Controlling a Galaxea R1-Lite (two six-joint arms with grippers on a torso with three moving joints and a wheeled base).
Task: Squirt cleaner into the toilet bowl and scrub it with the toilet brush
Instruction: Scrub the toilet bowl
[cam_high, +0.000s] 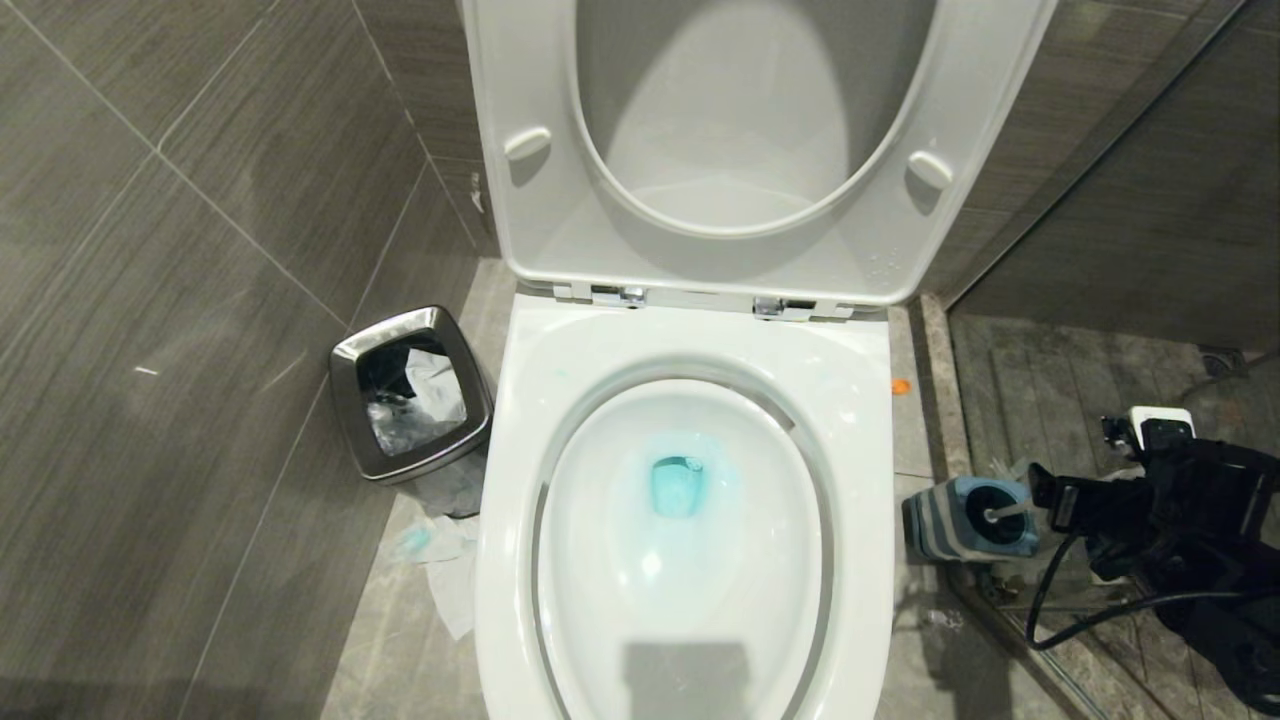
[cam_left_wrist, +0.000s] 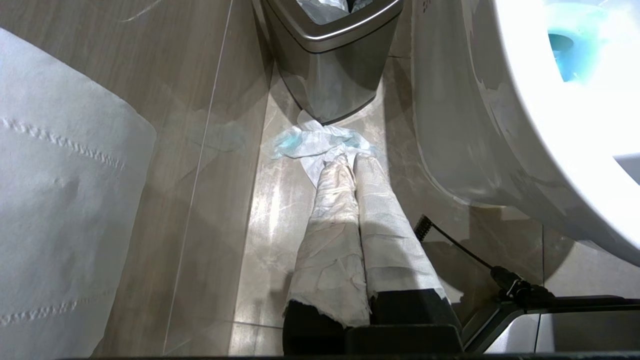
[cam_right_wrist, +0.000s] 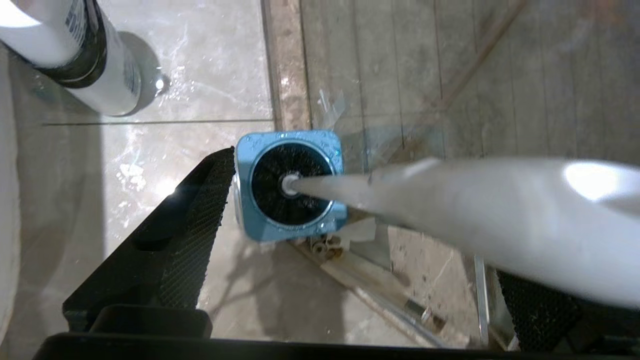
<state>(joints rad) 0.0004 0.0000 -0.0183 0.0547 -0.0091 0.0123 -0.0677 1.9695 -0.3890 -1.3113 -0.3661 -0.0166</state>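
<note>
The toilet bowl (cam_high: 600, 560) stands with its seat and lid raised, and blue cleaner pools at its bottom (cam_high: 678, 487). A white cleaner bottle (cam_right_wrist: 100, 70) with a black band stands on the floor. The grey-and-blue holder (cam_high: 950, 518) sits on the floor right of the toilet, with the toilet brush in it. The brush's white handle (cam_right_wrist: 450, 205) rises from the holder (cam_right_wrist: 250, 215) between the fingers of my right gripper (cam_right_wrist: 365, 220). That gripper is open, above the holder, with the handle nearer one finger. My left gripper (cam_left_wrist: 352, 161) is shut, its fingers wrapped in white cloth, low beside the toilet.
A steel waste bin (cam_high: 345, 400) with a liner stands left of the toilet against the tiled wall. Crumpled blue-stained paper (cam_left_wrist: 320, 142) lies on the floor before it. A glass partition's metal rail (cam_right_wrist: 390, 300) runs just in front of the holder. A sheet of toilet paper (cam_left_wrist: 60, 200) hangs nearby.
</note>
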